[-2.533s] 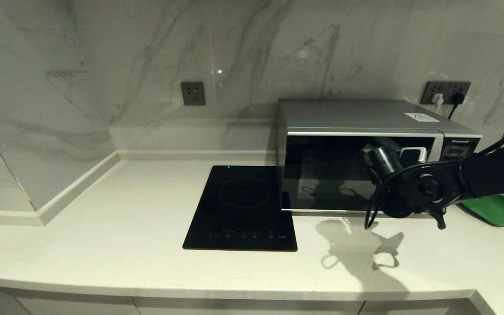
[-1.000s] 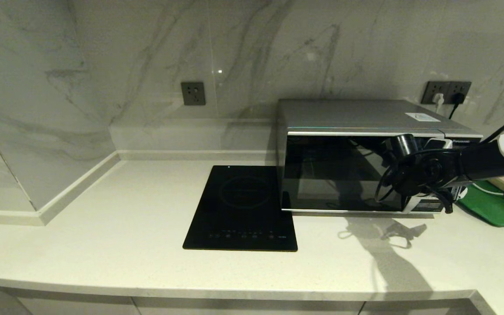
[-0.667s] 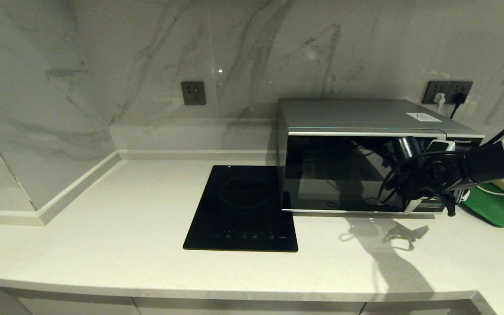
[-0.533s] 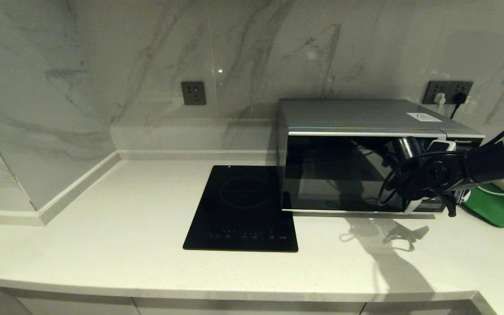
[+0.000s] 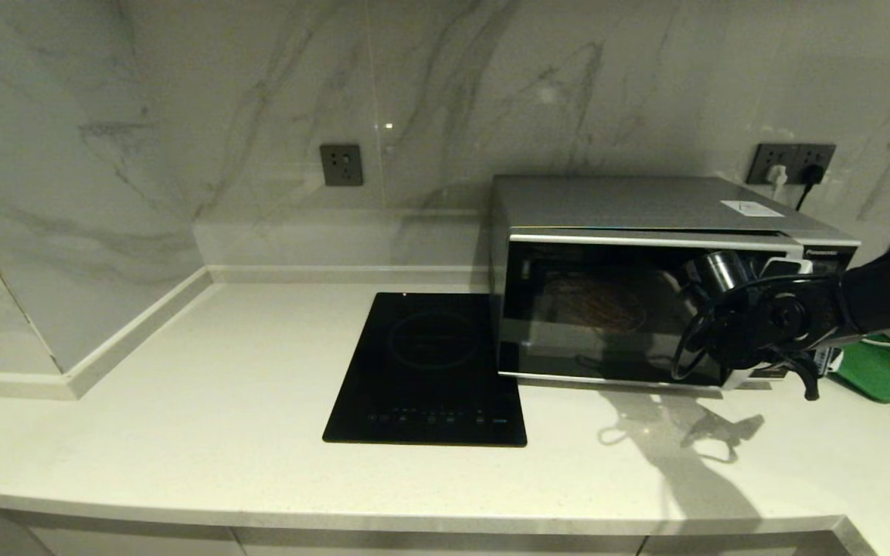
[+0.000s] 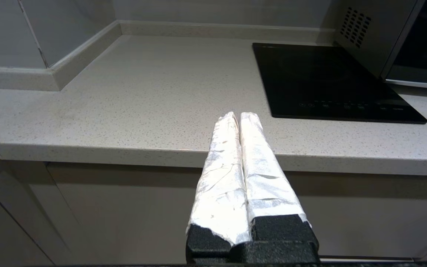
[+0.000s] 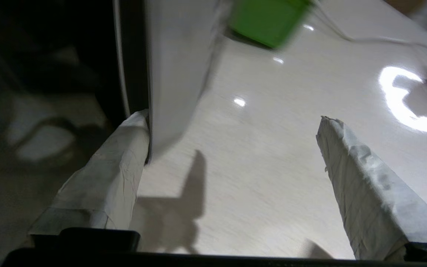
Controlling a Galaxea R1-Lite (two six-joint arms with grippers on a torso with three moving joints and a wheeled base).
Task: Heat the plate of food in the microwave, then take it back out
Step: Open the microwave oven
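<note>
Right gripper [image 7: 232,137], fingers spread, hooks one finger [image 7: 106,185] behind the microwave [image 5: 646,208] door edge at the worktop's [image 5: 221,386] right end. Left gripper [image 6: 240,120], fingers pressed together, hovers off its front edge.

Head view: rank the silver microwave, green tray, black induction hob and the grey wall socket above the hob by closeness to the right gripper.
1. The silver microwave: the right gripper is at its door's right edge.
2. The green tray: just right of the microwave.
3. The black induction hob: left of the microwave.
4. The grey wall socket: on the wall, farthest left.
</note>
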